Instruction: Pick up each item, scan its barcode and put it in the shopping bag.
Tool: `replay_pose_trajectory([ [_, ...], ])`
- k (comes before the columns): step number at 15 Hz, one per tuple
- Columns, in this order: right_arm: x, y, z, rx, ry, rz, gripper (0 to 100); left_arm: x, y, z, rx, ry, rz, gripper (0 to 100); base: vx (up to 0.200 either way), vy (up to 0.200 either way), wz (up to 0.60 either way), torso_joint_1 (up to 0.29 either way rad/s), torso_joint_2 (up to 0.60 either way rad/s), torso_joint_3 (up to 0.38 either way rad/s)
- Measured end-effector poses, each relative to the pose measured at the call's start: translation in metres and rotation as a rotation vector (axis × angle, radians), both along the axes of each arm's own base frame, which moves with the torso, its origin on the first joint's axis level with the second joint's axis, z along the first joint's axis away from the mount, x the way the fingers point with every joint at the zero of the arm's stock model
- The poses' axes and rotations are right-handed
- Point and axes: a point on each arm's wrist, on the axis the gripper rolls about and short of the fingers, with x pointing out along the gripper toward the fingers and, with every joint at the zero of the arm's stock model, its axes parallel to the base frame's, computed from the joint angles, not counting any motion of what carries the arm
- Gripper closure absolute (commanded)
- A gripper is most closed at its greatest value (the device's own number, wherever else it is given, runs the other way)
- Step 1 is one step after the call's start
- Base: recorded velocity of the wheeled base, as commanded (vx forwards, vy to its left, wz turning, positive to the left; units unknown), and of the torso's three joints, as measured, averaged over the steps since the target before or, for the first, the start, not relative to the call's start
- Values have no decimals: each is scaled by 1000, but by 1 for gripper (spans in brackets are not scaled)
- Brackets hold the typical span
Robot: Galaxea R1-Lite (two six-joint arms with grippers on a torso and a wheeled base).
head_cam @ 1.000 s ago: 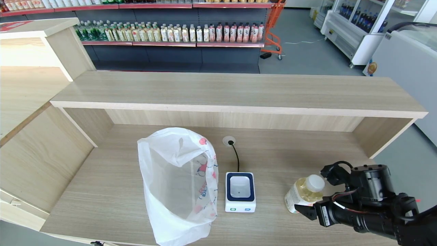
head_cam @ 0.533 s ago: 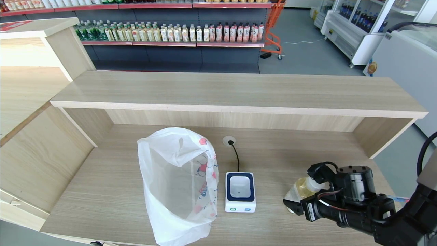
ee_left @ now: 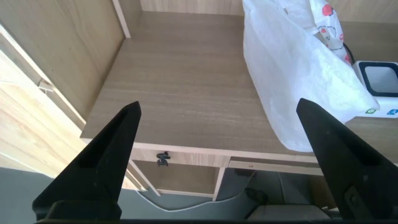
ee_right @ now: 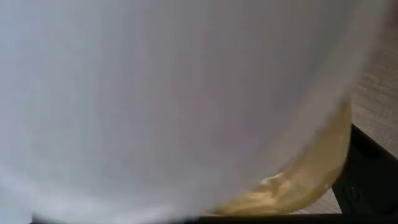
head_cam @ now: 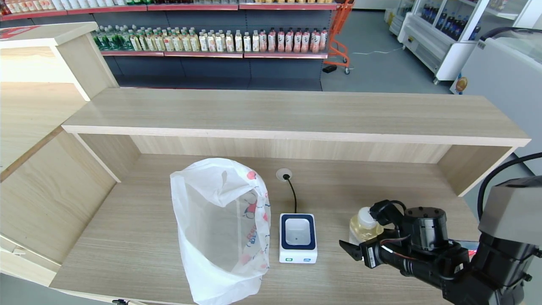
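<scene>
The bottle (head_cam: pixel 361 221) of yellowish drink is upright at the right side of the surface (head_cam: pixel 127 237). We've got the right end effector (head_cam: pixel 360 228) open around its body, one finger on each side. We can't tell if it's lifted. To its left sits the scanner (head_cam: pixel 297 237), then the open white shopping bag (head_cam: pixel 220 228) just beside that. The left end effector (ee_left: pixel 217 155) hangs spread wide by the front edge, holding nothing.

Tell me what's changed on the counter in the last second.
The right gripper, open around the bottle, moved left toward the scanner, and the bottle shifted a little left. The shopping bag and scanner stayed put.
</scene>
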Motion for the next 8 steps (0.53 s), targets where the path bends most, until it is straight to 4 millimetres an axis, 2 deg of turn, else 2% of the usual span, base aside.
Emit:
replay_pose_trajectory([
  [3, 4, 2, 2, 17, -20, 0, 0, 0, 0, 0, 0, 0, 0, 0, 0, 0, 0, 0, 0, 0],
  [4, 6, 2, 3, 23, -32, -3, 100, 0, 0, 0, -1, 0, 0, 0, 0, 0, 0, 0, 0, 0],
  [8, 8, 2, 7, 27, -57, 1, 100, 0, 0, 0, 0, 0, 0, 0, 0, 0, 0, 0, 0, 0],
])
